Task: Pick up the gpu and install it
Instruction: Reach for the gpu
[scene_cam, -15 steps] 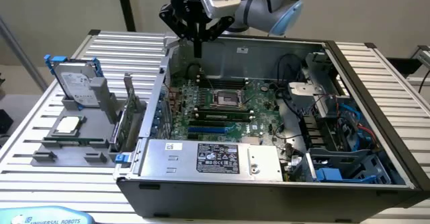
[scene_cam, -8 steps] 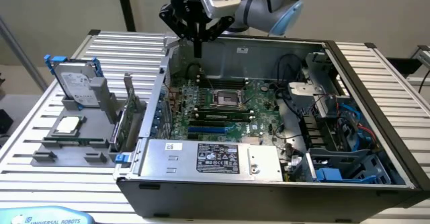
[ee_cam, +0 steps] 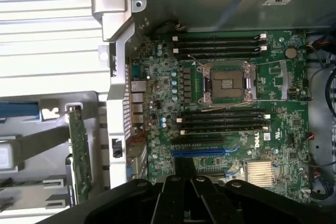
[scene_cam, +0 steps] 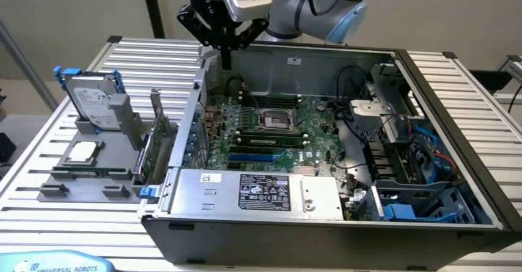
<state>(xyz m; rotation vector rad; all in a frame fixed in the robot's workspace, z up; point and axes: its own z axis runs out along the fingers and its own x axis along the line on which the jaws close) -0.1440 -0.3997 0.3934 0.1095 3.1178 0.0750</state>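
While my gripper [scene_cam: 226, 58] hangs closed and empty over the open case [scene_cam: 326, 235], upper centre of the exterior view, the gpu [scene_cam: 156, 147] stands edge-on in the grey rack [scene_cam: 82, 177] at left. Best approach, I judge: square to its top edge, clear of the case wall. Slatted white table [scene_cam: 481, 95]; plain beige wall [scene_cam: 456, 15] behind.

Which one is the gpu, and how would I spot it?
Find the big open computer case, then the grey holder on the exterior view's left of it. The gpu stands on edge at the holder's side nearest the case: a thin dark green card, unlike the silver hard drive with blue rails or the small square chip lying flat.
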